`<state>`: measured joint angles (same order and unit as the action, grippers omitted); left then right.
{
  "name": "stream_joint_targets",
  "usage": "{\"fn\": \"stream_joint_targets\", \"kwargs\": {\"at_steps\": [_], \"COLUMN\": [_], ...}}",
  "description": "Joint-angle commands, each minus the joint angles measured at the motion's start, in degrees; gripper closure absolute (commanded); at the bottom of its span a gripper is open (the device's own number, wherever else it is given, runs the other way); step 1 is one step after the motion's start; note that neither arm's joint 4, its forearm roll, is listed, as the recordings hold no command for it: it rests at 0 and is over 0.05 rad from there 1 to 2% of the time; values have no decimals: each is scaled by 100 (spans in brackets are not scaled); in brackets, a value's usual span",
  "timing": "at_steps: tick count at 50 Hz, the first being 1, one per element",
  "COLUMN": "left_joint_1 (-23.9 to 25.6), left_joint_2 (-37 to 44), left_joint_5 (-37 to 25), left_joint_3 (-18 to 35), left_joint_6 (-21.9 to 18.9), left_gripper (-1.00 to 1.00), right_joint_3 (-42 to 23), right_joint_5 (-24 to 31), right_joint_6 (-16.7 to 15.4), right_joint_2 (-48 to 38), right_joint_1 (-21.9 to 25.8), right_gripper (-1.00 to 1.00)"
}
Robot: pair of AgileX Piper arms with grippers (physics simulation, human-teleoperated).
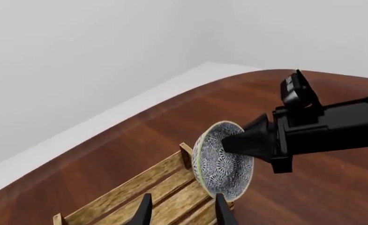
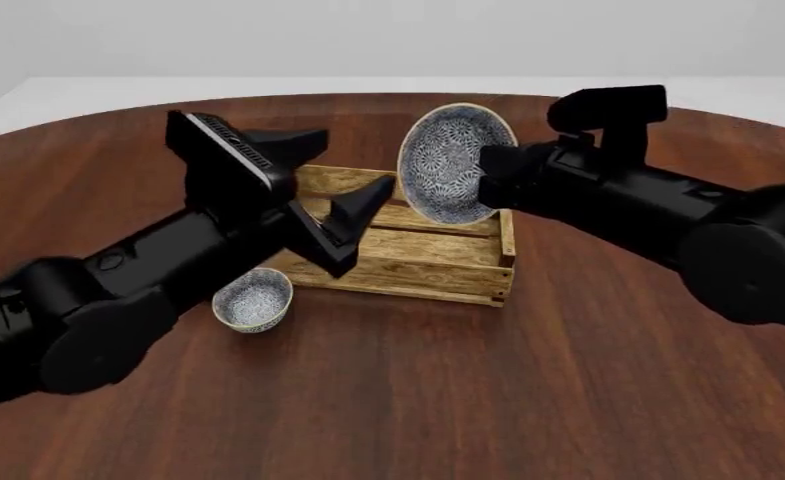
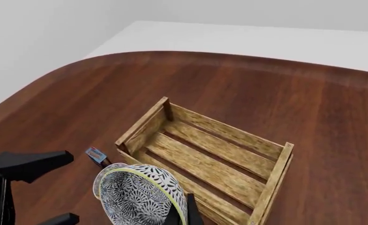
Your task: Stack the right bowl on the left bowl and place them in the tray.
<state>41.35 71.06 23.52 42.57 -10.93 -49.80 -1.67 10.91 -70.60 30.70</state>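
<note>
1. right bowl (image 2: 454,163): off-white, blue-grey speckle. pinched at its rim by the right gripper (image 2: 488,178), fingers pressed onto the wall; held tilted on edge above the right end of the tray (image 2: 419,268).
2. left bowl (image 2: 253,298): identical twin, upright on the tabletop (image 2: 406,400) just beside the tray's near-left corner.
3. left gripper (image 2: 343,222): fingers spread, holding nothing, over the tray's left end.
4. handling (judged): rigid, light, glazed and probably slippery, chip-prone; take by the rim, one finger inside the wall, one outside.
5. markings: none readable; a small blue-and-red box (image 3: 95,154) lies near the left bowl, any lettering too small to tell.
</note>
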Motion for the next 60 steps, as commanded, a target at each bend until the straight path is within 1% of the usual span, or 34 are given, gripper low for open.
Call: {"fn": "stream_joint_targets", "kwargs": {"at_steps": [1, 7, 10, 16, 29, 39, 53, 55, 56, 60], "left_joint_1": [-13, -64, -74, -113, -34, -33, -103, -83, -99, -103], "left_joint_2": [403, 628, 856, 1122, 1616, 2027, 2406, 2416, 2417, 2402], "left_joint_5": [138, 176, 137, 164, 119, 167, 219, 241, 264, 286], "left_joint_3": [203, 351, 507, 651, 957, 1145, 1323, 1322, 1316, 1295], "left_joint_6": [-42, -61, 8, 24, 106, 136, 182, 241, 262, 301], "left_gripper": [-100, -100, -100, -100, -100, -100, -100, -100, 100, 100], "right_joint_3": [-37, -44, -47, -52, -50, -62, -64, -75, -76, -79], "right_joint_5": [-31, -38, -29, -35, -51, -39, -59, -47, -49, -52], "right_joint_6": [21, 18, 18, 14, 18, 20, 21, 16, 13, 15], "right_joint_2": [-41, -73, -75, -97, -135, -144, -194, -209, -214, -221], "right_joint_1": [-15, -28, -23, -28, -57, -70, -80, -69, -69, -78], "right_gripper": [100, 100, 100, 100, 100, 100, 100, 100, 100, 100]}}
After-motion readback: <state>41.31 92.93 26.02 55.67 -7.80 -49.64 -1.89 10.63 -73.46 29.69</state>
